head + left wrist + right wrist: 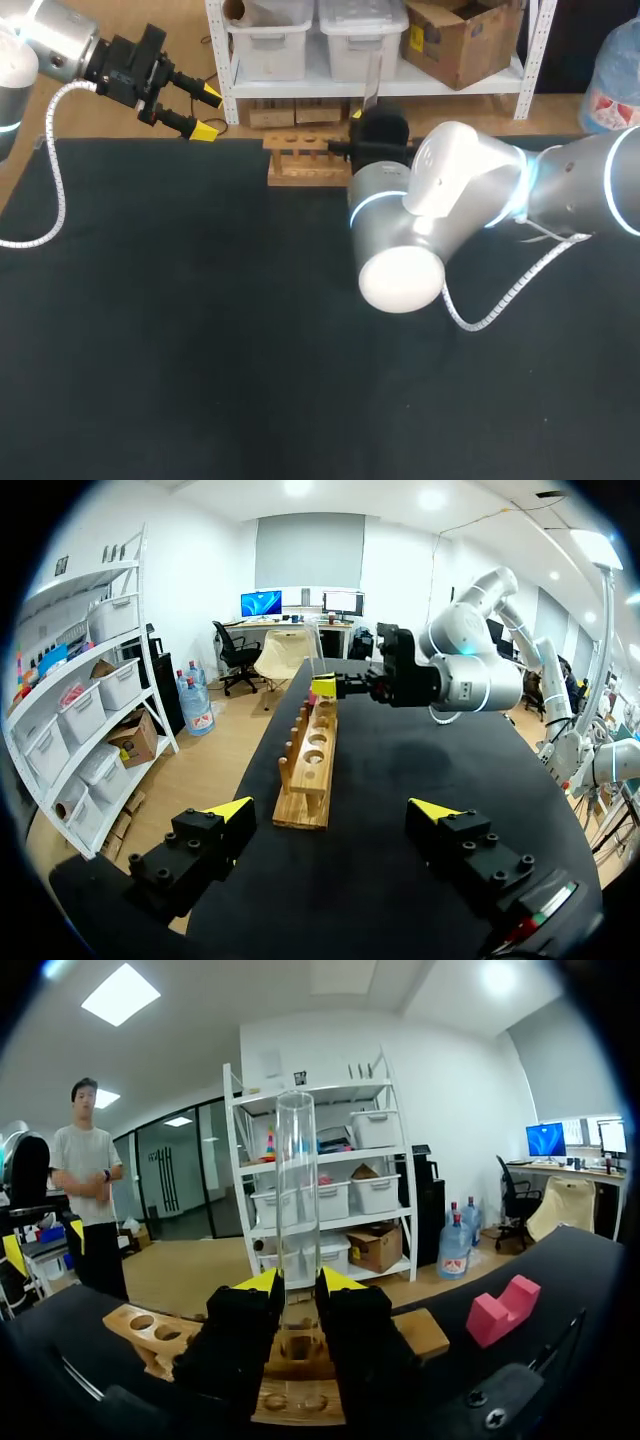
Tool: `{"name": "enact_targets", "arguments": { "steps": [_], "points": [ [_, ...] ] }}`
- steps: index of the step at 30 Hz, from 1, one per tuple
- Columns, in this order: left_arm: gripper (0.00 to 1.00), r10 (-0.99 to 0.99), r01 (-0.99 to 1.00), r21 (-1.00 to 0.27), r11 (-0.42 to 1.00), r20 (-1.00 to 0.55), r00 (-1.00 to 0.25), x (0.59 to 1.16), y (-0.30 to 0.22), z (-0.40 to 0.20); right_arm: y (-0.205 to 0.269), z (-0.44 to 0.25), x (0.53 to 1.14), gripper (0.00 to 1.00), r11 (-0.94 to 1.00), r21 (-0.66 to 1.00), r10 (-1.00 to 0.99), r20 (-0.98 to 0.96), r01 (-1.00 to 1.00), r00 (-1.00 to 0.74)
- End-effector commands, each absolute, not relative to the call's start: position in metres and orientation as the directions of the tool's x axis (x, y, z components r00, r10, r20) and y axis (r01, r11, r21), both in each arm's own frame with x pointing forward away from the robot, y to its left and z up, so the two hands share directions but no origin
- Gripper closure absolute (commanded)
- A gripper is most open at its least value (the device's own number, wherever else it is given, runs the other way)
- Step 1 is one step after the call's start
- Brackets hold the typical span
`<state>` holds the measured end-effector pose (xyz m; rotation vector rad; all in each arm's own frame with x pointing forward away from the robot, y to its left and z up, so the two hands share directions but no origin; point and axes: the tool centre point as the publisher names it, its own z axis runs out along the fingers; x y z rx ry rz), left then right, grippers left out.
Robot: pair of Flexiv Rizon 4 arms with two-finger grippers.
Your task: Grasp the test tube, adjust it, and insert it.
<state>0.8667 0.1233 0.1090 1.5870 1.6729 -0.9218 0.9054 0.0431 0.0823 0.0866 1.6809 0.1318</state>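
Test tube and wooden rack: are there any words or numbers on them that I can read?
No, there are none to read.
The test tube is plain clear glass, with no marks showing.
The wooden rack is bare wood, with no label or numbers.
The right gripper holding the tube shows no writing either.

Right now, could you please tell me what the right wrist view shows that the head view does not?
Only the right wrist view shows the right gripper shut on the test tube from both sides, and a pink block beside the wooden rack. Both views show the left gripper, open, near the table at its far left edge. Both show the upright tube and the rack.
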Motion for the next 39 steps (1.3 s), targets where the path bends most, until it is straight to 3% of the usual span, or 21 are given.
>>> {"name": "enact_targets", "arguments": {
  "steps": [1, 11, 13, 16, 17, 18, 26, 39],
  "points": [
    [0.00, 0.546, 0.989, -0.122, -0.080, -0.836, -0.059, 0.876, 0.124, 0.108, 0.041, 0.076, 0.908, 1.00, 0.990, 0.135, 0.131, -0.986, -0.035, -0.100],
    [0.00, 0.546, 0.989, -0.122, -0.080, -0.836, -0.059, 0.876, 0.124, 0.108, 0.037, 0.075, 0.908, 1.00, 0.992, 0.121, 0.117, -0.989, -0.042, -0.092],
    [0.00, 0.546, 0.989, -0.122, -0.080, -0.836, -0.059, 0.876, 0.124, 0.108, 0.037, 0.076, 0.907, 0.67, 0.992, 0.120, 0.115, -0.989, -0.043, -0.094],
    [0.00, 0.546, 0.989, -0.122, -0.080, -0.836, -0.059, 0.876, 0.124, 0.108, 0.036, 0.078, 0.905, 0.48, 0.992, 0.122, 0.117, -0.988, -0.042, -0.096],
    [0.00, 0.546, 0.989, -0.122, -0.080, -0.836, -0.059, 0.876, 0.124, 0.108, 0.036, 0.079, 0.905, 0.09, 0.992, 0.122, 0.117, -0.988, -0.042, -0.097],
    [0.00, 0.546, 0.989, -0.122, -0.080, -0.836, -0.059, 0.876, 0.124, 0.108, 0.036, 0.080, 0.904, 0.00, 0.992, 0.122, 0.117, -0.988, -0.041, -0.098],
    [0.00, 0.546, 0.989, -0.122, -0.080, -0.836, -0.059, 0.876, 0.124, 0.108, 0.035, 0.093, 0.895, 0.00, 0.983, 0.163, 0.153, -0.981, -0.079, -0.123],
    [0.00, 0.546, 0.989, -0.122, -0.080, -0.836, -0.059, 0.876, 0.124, 0.108, 0.028, 0.112, 0.866, 0.00, 0.812, 0.396, 0.250, -0.900, -0.430, -0.357]
  ]
}}
